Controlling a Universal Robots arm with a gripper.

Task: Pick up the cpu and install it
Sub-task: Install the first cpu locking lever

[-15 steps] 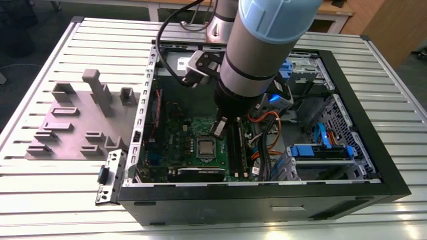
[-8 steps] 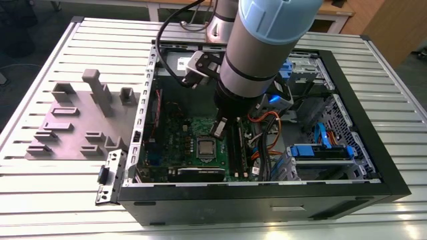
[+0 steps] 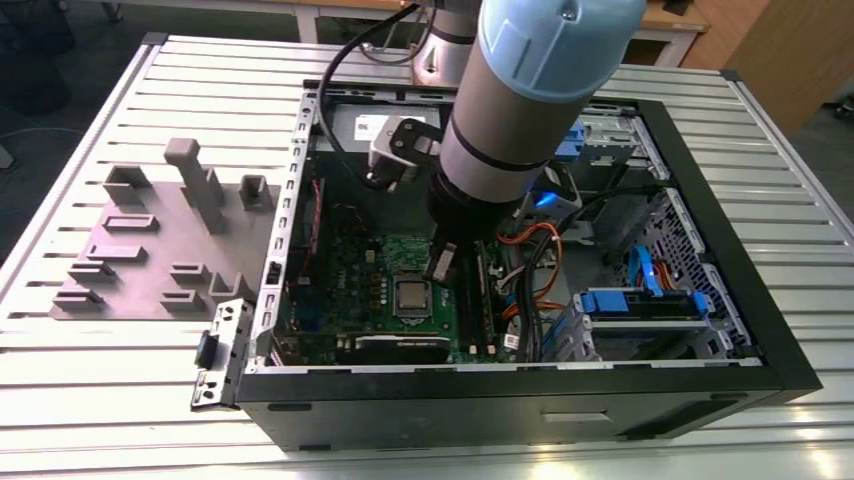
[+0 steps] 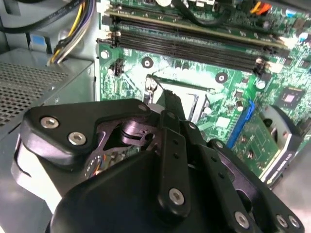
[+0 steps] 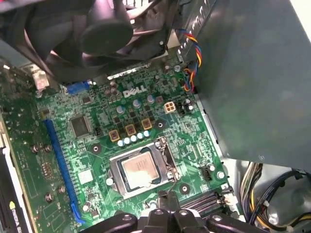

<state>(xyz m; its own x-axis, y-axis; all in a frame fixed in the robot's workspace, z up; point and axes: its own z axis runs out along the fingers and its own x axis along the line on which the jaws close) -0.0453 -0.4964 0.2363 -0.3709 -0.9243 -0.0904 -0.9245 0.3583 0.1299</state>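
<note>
Inside the open black computer case [image 3: 534, 400] on the slatted metal tabletop [image 3: 107, 380], the small flat square cpu with its silvery-grey metal top [image 3: 412, 294] already lies in the silver rectangular socket frame [image 3: 412, 312] on the green motherboard [image 3: 367, 270]. In the first wrist view the cpu [image 5: 139, 168] sits flat and square within the frame [image 5: 167, 162], its edges parallel to the frame's sides, with nothing gripping it. The black claw [image 3: 441, 262] of the pale blue and grey arm [image 3: 534, 90] hangs just above the board, near the socket's far side in the exterior view; its tips also show in the first wrist view [image 5: 167, 206] beside the socket, apart from the chip. The claw is closed; it carries nothing that can be seen. In the second wrist view a thin black finger [image 4: 171, 104] reaches toward the socket opening, close to the long black memory slots [image 4: 194, 46].

Judging from this, picking up and placing are done: the chip rests in its seat. What may be left is locking it down: the retaining plate is down around the cpu's edges, though the latch lever's state is hard to read.
</note>
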